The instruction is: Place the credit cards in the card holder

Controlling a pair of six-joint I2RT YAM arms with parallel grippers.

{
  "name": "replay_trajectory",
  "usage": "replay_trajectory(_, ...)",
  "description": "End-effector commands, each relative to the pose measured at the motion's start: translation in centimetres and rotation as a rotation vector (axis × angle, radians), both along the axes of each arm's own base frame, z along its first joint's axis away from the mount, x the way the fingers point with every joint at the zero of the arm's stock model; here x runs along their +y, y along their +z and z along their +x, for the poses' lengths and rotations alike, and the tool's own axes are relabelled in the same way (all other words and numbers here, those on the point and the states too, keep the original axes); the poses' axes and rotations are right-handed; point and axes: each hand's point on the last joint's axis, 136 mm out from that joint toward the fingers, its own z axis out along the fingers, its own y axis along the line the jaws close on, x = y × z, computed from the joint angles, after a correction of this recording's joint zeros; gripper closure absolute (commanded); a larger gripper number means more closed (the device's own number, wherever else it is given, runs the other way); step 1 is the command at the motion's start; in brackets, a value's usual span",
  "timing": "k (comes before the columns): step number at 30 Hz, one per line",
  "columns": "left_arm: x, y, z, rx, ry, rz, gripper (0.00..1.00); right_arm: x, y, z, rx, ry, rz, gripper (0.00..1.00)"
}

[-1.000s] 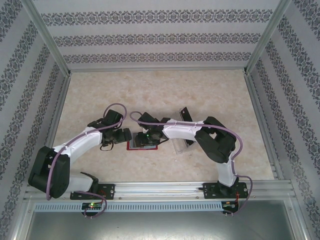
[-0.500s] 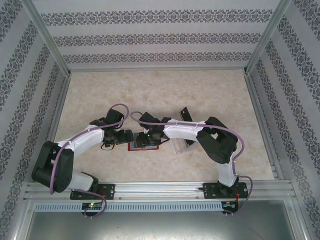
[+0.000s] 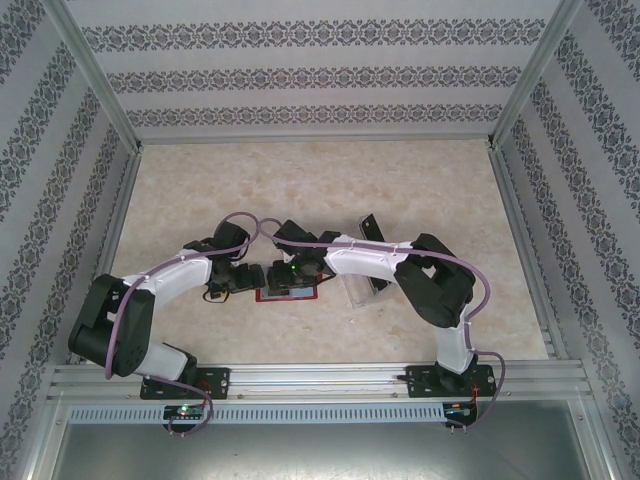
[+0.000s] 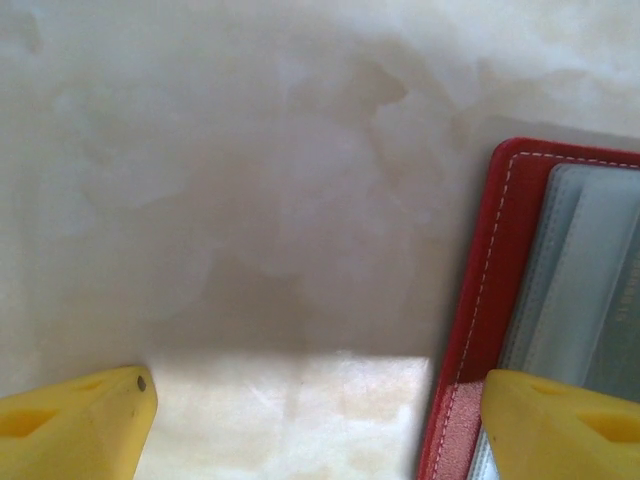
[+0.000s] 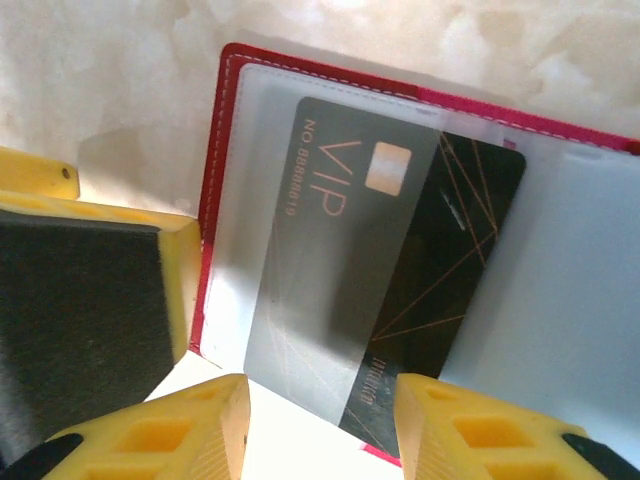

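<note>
The red card holder (image 3: 287, 294) lies open on the table between both arms. In the right wrist view a dark credit card (image 5: 390, 260) marked VIP lies slanted across the holder's (image 5: 215, 150) grey pockets, its left part dulled under the translucent pocket. My right gripper (image 5: 322, 430) hovers open over the card's near end, touching nothing. My left gripper (image 4: 320, 425) is open at the holder's (image 4: 500, 260) left edge, with one yellow finger (image 4: 560, 425) over the red border and the other over bare table. That left finger (image 5: 90, 310) shows beside the holder.
A clear plastic tray (image 3: 360, 288) lies just right of the holder under the right arm, with a dark flat piece (image 3: 371, 228) sticking up at its far end. Aluminium rails (image 3: 320, 375) run along the near edge, and patterned walls enclose the marbled table (image 3: 300, 190).
The left arm has moved slightly down toward the table and its jaws have narrowed a little. The right arm has risen slightly.
</note>
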Motion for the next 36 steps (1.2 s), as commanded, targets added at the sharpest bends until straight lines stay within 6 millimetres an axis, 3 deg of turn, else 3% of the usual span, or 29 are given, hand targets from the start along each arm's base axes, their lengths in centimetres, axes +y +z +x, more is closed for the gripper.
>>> replay_trajectory(1, 0.7, -1.0, -0.6, 0.022, 0.033, 0.013, 0.14, -0.4, -0.5, -0.2, -0.005, 0.014, -0.036, 0.56)
replay_trajectory(7, 0.7, -1.3, -0.8, 0.027, 0.034, 0.011, 0.15, -1.6, -0.8, 0.2, -0.009, -0.008, -0.054, 0.56)
replay_trajectory(14, 0.6, -1.4, -0.7, 0.028, 0.037, 0.005, 0.15, -1.6, -2.0, 0.1, 0.015, -0.006, -0.068, 0.56)
replay_trajectory(22, 0.5, -1.6, -0.7, 0.030, 0.036, 0.004, 0.15, -2.2, -2.0, 0.1, 0.007, -0.018, -0.076, 0.56)
replay_trajectory(36, 0.4, -2.0, -0.9, 0.038, 0.039, -0.008, 0.15, -0.6, -2.0, 0.1, 0.019, 0.017, -0.066, 0.56)
